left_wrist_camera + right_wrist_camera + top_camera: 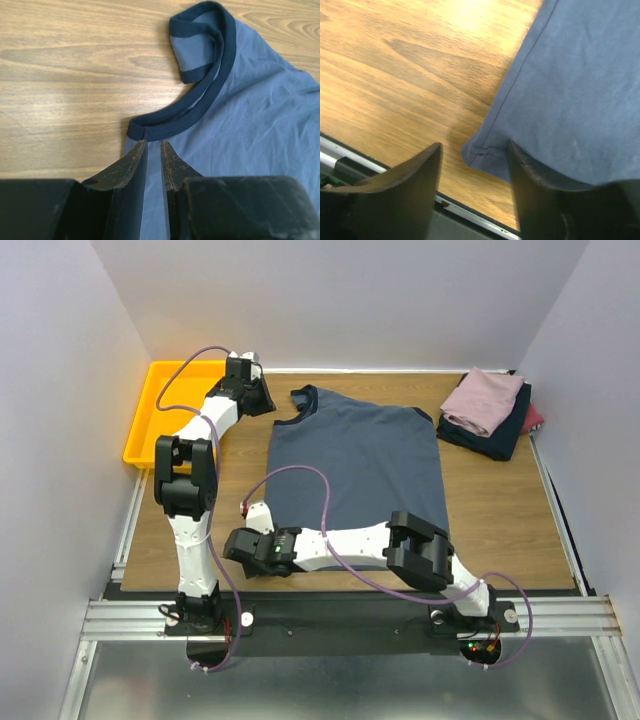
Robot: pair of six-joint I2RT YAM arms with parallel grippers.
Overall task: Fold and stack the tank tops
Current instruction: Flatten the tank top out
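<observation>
Right hand (475, 145): My fingers are apart, one on each side of the near left corner (479, 152) of the blue tank top (360, 460). I am not holding it yet.
Near corner: It lies flat on the table (500, 520). I should squeeze only when it sits deep between my fingers, so it cannot slip out.
Blue tank top: It is spread flat in the middle of the table.
Left hand (153, 145): My fingers are slightly apart above the cloth, near the dark trim (200, 107) at the far left shoulder.
Fold: I think both hands should lift together and carry this side across, with the edge straight.
Pile (485, 410): It sits in the far right corner, with the pink top uppermost.
</observation>
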